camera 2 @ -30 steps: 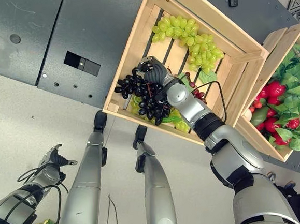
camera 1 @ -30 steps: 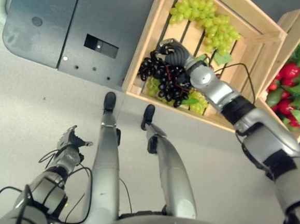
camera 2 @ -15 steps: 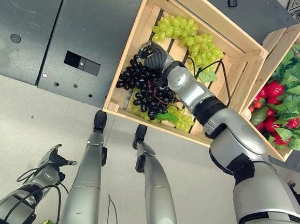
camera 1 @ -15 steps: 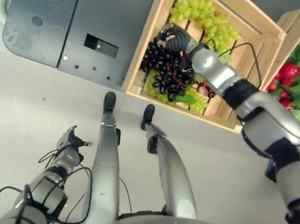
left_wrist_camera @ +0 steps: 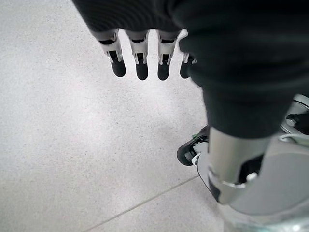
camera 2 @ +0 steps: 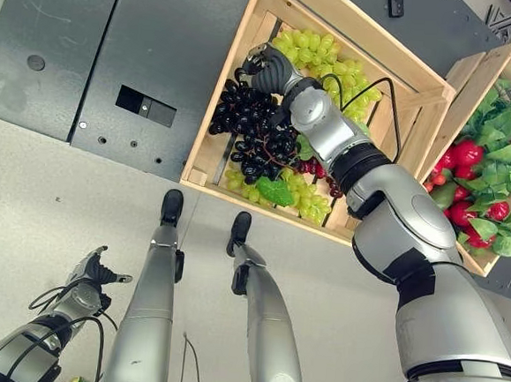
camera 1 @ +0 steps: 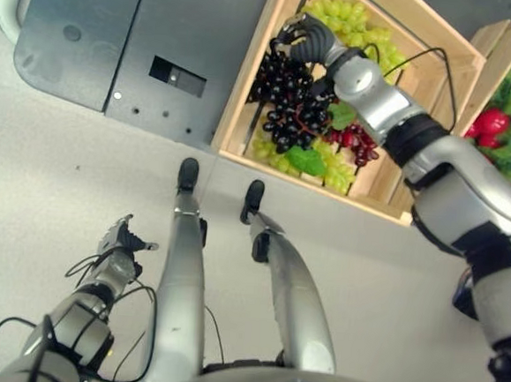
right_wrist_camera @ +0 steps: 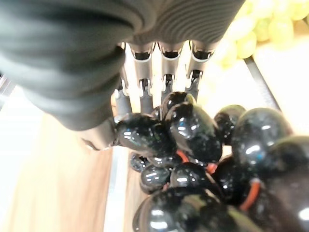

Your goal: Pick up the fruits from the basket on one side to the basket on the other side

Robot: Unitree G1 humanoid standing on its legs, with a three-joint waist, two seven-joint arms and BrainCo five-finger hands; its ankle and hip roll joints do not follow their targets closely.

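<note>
Fingers of the right hand (camera 2: 263, 68) curl round the top of a black grape bunch (camera 2: 253, 131), which lies in the wooden crate (camera 2: 216, 108). Green grapes (camera 2: 329, 68) lie just beyond the hand. Left hand (camera 1: 121, 240) hangs low by the floor, fingers straight.

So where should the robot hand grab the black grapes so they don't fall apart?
At the top, from above. The right robot hand already pinches the upper end of the black grapes, and the bunch lies whole beside it in the crate; grabbing the sides would likely just squeeze loose grapes.
</note>
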